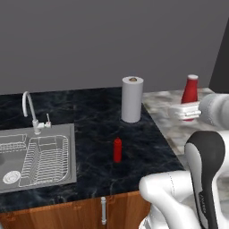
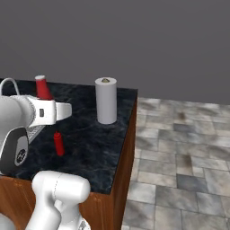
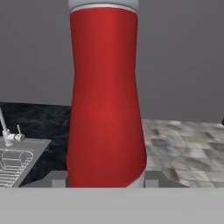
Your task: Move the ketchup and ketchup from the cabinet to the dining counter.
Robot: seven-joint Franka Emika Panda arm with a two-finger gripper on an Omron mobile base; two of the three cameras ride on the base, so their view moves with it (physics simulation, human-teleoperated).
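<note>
A pale-capped red ketchup bottle hangs upright in the air, with my gripper shut on its lower part. In the hand view its red body stands between my two fingertips. The other ketchup, all red and small, stands upright on the black veined dining counter, in front of the paper towel roll. The cabinet is under the counter.
A white paper towel roll stands near the counter's far right corner. A steel sink with a tap and a wire rack lies at the left. Grey tiled floor spreads to the right of the counter.
</note>
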